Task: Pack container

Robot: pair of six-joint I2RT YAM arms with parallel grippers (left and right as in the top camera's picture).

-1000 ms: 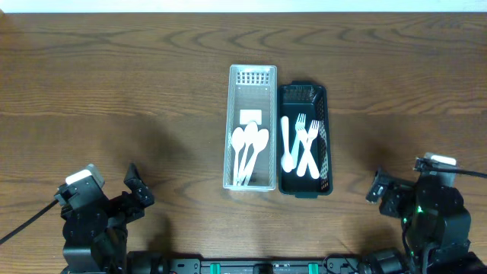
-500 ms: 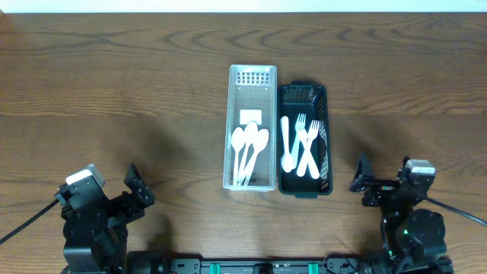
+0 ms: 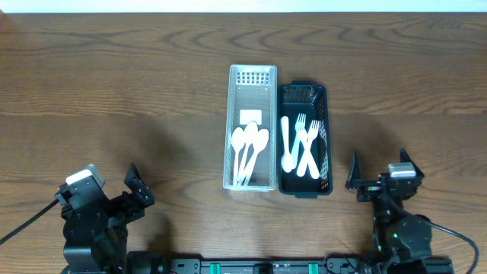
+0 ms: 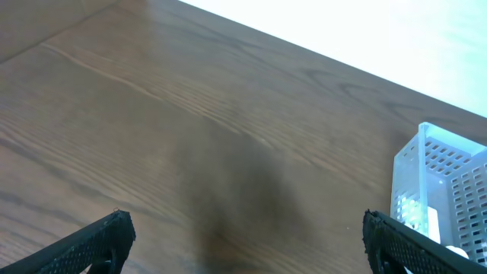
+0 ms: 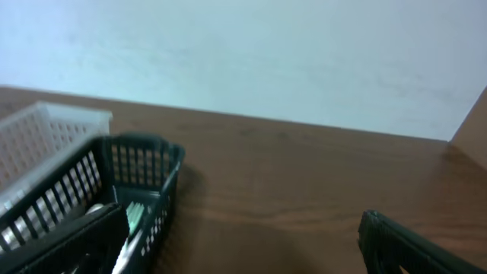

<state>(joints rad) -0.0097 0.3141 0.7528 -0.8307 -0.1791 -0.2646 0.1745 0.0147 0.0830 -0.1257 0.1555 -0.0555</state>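
1. Only the overhead view shows all the contents. White spoons [image 3: 249,146] lie in the white basket [image 3: 253,76]. Forks [image 3: 309,141] and a single spoon [image 3: 287,148] lie in the black basket [image 3: 304,192], which stands against the white one's 3 o'clock side, mid-table [image 3: 114,76].
2. The left wrist view catches only a corner of the white basket [image 4: 437,179] at 3 o'clock. The right wrist view shows the black basket's end wall [image 5: 141,171] at 9 o'clock, with the white basket [image 5: 46,133] beyond it.
3. Left jaws, at the table's 7 o'clock: we find them spread wide, fingers [image 4: 99,243] gripping and touching nothing.
4. Right jaws, at 5 o'clock: spread wide, fingers [image 5: 403,243] empty, near the black basket's corner but apart from it.
5. Broad table surface lies at 9 o'clock of the white basket and 3 o'clock of the black one. The table's far edge runs at 12 o'clock.
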